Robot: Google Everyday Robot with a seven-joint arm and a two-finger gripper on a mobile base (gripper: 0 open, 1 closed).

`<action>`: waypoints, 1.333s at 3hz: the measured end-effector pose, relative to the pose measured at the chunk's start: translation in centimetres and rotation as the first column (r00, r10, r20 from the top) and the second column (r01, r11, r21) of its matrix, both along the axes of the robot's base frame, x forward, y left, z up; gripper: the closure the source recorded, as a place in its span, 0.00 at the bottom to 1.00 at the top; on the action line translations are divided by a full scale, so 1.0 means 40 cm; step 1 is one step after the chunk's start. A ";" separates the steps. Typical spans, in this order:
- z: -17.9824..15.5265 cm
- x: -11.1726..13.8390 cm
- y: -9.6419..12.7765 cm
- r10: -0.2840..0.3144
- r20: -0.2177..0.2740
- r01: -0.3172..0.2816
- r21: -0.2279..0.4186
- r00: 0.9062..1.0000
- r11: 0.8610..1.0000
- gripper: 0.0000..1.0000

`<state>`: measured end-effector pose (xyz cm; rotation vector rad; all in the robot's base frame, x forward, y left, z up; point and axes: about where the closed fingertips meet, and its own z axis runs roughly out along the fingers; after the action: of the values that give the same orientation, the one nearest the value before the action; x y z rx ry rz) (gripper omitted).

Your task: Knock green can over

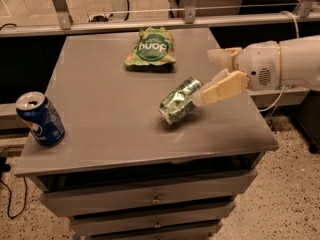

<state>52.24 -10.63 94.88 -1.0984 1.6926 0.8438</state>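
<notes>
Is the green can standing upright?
No, the green can is tipped over on the table, one end by the open gripper near the right edge.

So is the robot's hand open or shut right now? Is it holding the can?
Gripper: open, holding nothing, over the right side of the table; its lower finger is right by one end of the tipped-over green can.

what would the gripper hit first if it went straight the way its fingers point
The gripper at the picture's right would meet the tipped light-green aluminium can, seemingly touching its lower finger.
</notes>
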 end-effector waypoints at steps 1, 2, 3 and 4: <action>0.022 -0.008 0.008 -0.007 -0.004 0.007 -0.010 1.000 1.000 0.00; 0.010 -0.006 -0.047 -0.058 0.002 0.058 -0.047 0.998 0.997 0.00; -0.016 -0.001 -0.132 -0.112 0.013 0.112 -0.076 0.994 0.991 0.00; -0.039 0.007 -0.233 -0.134 0.045 0.138 -0.099 0.990 0.986 0.00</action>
<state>52.51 -19.96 93.33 -1.0470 1.7728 0.6528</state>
